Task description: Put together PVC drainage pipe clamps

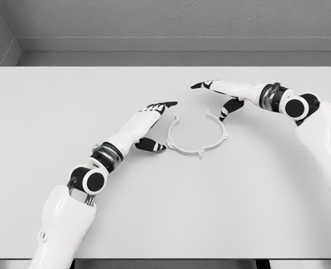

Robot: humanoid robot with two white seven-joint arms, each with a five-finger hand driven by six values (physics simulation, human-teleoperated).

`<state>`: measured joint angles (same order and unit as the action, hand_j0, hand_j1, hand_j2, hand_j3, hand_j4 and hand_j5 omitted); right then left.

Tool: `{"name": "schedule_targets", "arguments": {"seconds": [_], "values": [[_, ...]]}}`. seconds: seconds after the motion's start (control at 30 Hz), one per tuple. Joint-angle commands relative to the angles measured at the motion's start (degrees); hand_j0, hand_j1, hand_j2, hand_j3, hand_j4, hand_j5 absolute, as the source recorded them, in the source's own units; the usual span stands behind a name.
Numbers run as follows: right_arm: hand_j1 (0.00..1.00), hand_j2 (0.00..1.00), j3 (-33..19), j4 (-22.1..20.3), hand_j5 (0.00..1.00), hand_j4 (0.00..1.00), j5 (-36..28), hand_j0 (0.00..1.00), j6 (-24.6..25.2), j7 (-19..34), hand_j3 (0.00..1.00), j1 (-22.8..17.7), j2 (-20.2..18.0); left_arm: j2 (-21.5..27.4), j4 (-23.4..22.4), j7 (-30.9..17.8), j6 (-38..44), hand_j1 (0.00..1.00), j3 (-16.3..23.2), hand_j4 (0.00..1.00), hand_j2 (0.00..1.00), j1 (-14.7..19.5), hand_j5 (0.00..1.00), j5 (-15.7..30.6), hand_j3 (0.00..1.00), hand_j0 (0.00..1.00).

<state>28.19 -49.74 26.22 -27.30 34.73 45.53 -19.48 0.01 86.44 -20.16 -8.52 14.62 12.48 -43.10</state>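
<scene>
From the head view, the pipe clamp (pixel 196 135) lay flat on the white table (pixel 165 213), near the middle and a little toward the back. It showed as a thin white ring with small ears sticking out, and there was a gap in its far side, up top. Whether it was one piece or two halves already mated, the render did not settle. So the judgement: the ring looked roughly formed, but it was not closed, and the joining and fastening looked left to do.

Now the hands. The left hand (pixel 150 124) reached in from the lower left, fingers stretched out flat toward the ring's left edge, thumb tucked low just beside the rim, nothing held. The right hand (pixel 224 94) came in from the right, forearm level, fingers extended and pointing left above the far side, thumb dipping near the upper right ear. It also held nothing, its thumb against the ring. Both flanked the clamp.
</scene>
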Motion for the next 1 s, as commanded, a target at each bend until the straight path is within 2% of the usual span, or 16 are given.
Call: {"name": "schedule_targets", "arguments": {"seconds": [0.0, 0.97], "values": [[1.00, 1.00, 0.20, -0.01, 1.00, 1.00, -0.11, 1.00, -0.12, 0.07, 1.00, 0.00, 0.14, -0.01, 0.04, 0.03, 0.00, 1.00, -0.12, 1.00, 1.00, 0.00, 1.00, 0.30, 1.00, 1.00], [1.00, 1.00, 0.90, -1.59, 1.00, 1.00, -0.38, 1.00, -0.03, 0.16, 1.00, -0.09, 0.75, -0.01, -2.59, 0.03, 0.09, 1.00, 0.15, 1.00, 1.00, 1.50, 1.00, 0.13, 1.00, 1.00]]}}
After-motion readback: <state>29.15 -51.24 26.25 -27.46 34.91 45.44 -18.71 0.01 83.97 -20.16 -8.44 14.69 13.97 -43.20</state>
